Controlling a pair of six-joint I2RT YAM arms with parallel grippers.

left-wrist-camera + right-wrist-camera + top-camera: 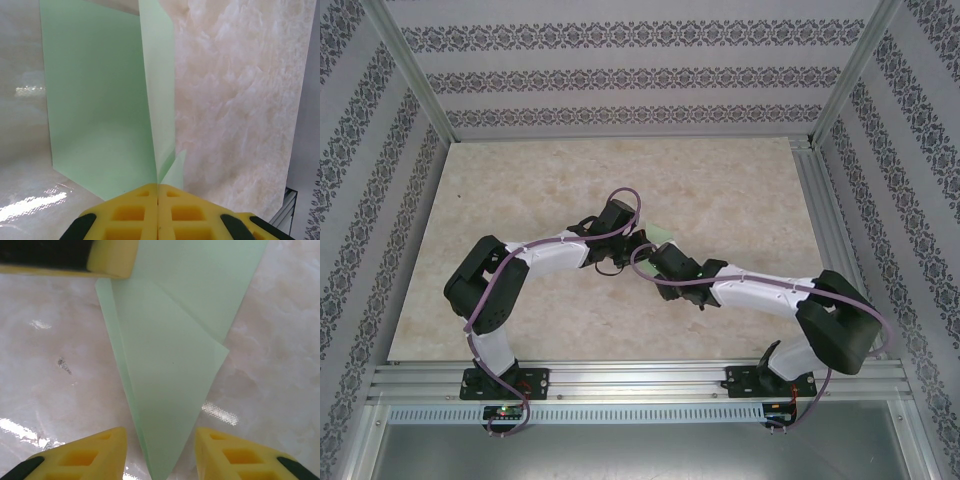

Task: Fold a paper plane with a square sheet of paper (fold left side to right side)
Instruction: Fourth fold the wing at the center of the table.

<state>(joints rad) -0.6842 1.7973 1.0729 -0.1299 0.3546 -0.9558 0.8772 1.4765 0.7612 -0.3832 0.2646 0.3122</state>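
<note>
Creases cross the thin mint-green paper wedge (170, 380); our left gripper (158, 189) pinches, we think, its raised flap; right gripper (159, 437) gapes astride its tip.

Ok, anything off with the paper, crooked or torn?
No tear shows. The green paper is a pointed wedge with layers slightly misaligned: a thin strip peeks out along one long edge and a corner juts past the other. The left gripper pinches it; the right gripper straddles the tip, open.

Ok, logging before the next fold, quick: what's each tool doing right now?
Left tool: shut, pinching the green paper.
Right tool: open, fingers either side of the green paper's pointed tip, gripping nothing.
</note>
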